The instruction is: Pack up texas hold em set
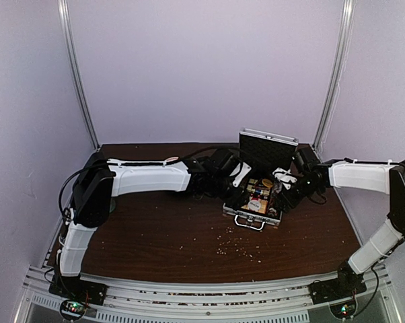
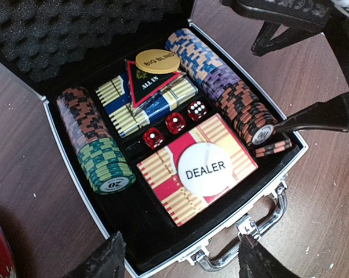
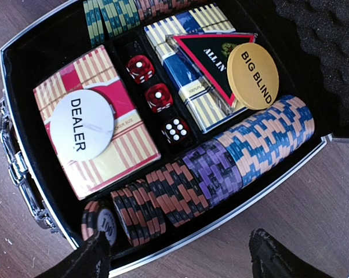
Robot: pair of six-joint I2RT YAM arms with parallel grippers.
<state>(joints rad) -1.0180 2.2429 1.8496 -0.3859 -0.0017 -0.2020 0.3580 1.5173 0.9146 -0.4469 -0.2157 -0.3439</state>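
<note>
Two empty claws, both open: left gripper (image 2: 183, 260) and right gripper (image 3: 184, 253) flank briefcase (image 1: 253, 215); lid (image 1: 268, 152) upright on far side, hinge left-right, probably nearer right.

Dark brown wooden table (image 1: 155, 229), pale crumbs (image 1: 239, 249) scattered on it, lilac walls (image 1: 202, 67), upright metal poles (image 1: 78, 74) at the back corners, aluminium rail (image 1: 202, 288) along the near edge

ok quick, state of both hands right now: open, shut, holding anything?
Left hand: open, holding nothing.
Right hand: open, holding nothing.
</note>
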